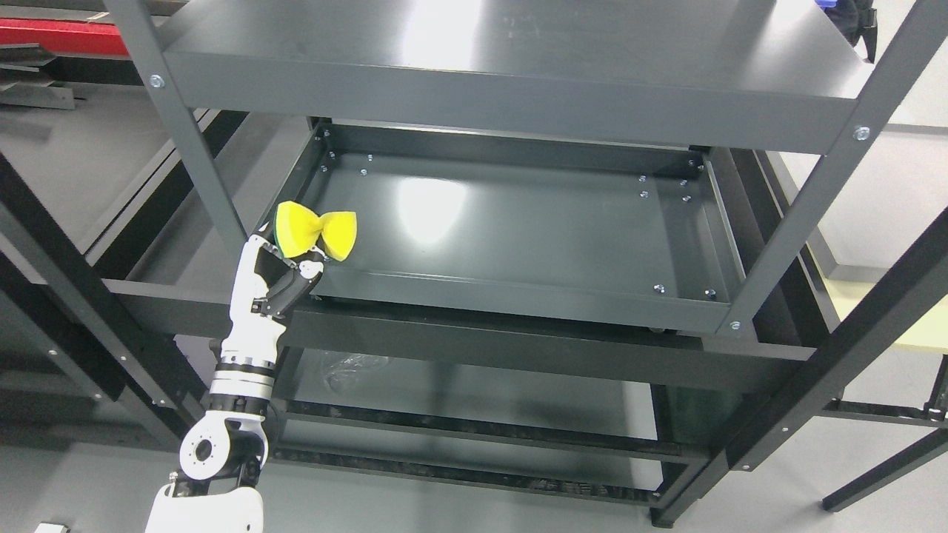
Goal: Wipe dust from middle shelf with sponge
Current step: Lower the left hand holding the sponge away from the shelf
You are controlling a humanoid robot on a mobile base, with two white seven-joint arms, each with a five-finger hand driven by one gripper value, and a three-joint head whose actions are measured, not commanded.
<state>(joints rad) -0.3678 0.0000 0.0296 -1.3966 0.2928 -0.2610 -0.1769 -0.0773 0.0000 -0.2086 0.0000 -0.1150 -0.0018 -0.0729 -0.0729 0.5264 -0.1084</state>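
Left robot hand [285,270] pinches yellow sponge [318,233] at middle shelf [518,222] edge

top shelf [518,66]: 12 o'clock, glossy dark grey
red strip [52,33]: 10 o'clock
clear plastic [352,368]: 7 o'clock, on lower shelf [474,400]
yellow tabletop: 3 o'clock

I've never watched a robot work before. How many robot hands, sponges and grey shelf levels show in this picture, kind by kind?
White and black robot hands: 1, the left hand, gripping the sponge
Yellow sponges with a green scrubbing side: 1, pinched in the middle
Dark grey metal shelf levels: 3, the top shelf, the middle shelf and the bottom shelf
Total: 5
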